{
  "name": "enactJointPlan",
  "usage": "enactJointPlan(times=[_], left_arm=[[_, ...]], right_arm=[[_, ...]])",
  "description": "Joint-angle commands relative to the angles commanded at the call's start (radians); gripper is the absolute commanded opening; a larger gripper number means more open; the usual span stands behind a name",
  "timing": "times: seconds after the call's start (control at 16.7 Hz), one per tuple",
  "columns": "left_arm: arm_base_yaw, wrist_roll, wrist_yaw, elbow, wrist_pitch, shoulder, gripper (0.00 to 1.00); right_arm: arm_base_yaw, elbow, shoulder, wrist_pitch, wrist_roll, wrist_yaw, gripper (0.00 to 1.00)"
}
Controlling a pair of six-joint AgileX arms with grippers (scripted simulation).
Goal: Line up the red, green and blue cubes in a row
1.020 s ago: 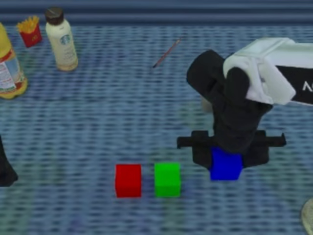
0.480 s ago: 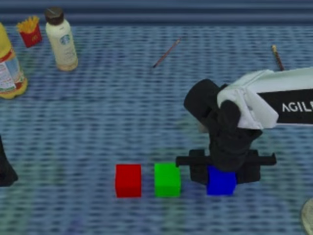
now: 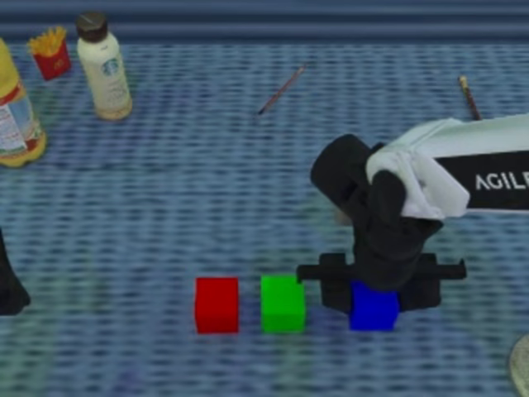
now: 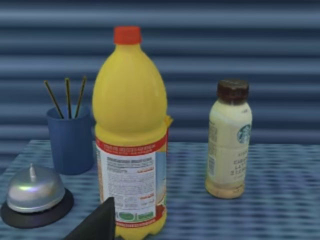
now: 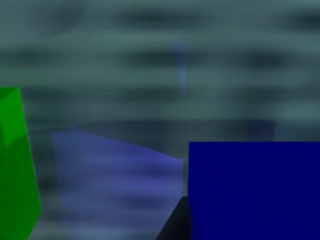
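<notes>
Near the table's front, the red cube (image 3: 216,304) and the green cube (image 3: 283,303) rest side by side with a small gap. The blue cube (image 3: 374,312) sits to the green one's right, in line with them, a wider gap between. My right gripper (image 3: 374,291) stands straight over the blue cube and is shut on it. The right wrist view shows the blue cube (image 5: 255,190) against a dark fingertip (image 5: 175,225), with the green cube (image 5: 15,165) farther off. My left arm (image 3: 8,289) is parked at the table's left edge, gripper open.
At the back left stand a yellow juice bottle (image 3: 15,112), a cream coffee bottle (image 3: 104,66) and a red fries carton (image 3: 51,51). Thin sticks (image 3: 281,89) lie mid-back. A silver bell (image 4: 35,192) and blue cup (image 4: 71,140) appear in the left wrist view.
Over the last second my right gripper came down and slightly left with the blue cube, setting it level with the other two. Nothing has moved in the last half second.
</notes>
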Motion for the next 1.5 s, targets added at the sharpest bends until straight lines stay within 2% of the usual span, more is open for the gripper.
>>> enactJointPlan(times=[0.42, 1.02, 1.5], left_arm=[[0.0, 0.0, 0.0, 0.0, 0.0, 0.0, 1.0], [0.0, 0.0, 0.0, 0.0, 0.0, 0.0, 1.0], [0.0, 0.0, 0.0, 0.0, 0.0, 0.0, 1.0]], right_arm=[[0.0, 0.0, 0.0, 0.0, 0.0, 0.0, 0.98], [-0.001, 0.003, -0.002, -0.004, 0.0, 0.0, 1.0], [0.007, 0.14, -0.109, -0.251, -0.002, -0.001, 1.0]])
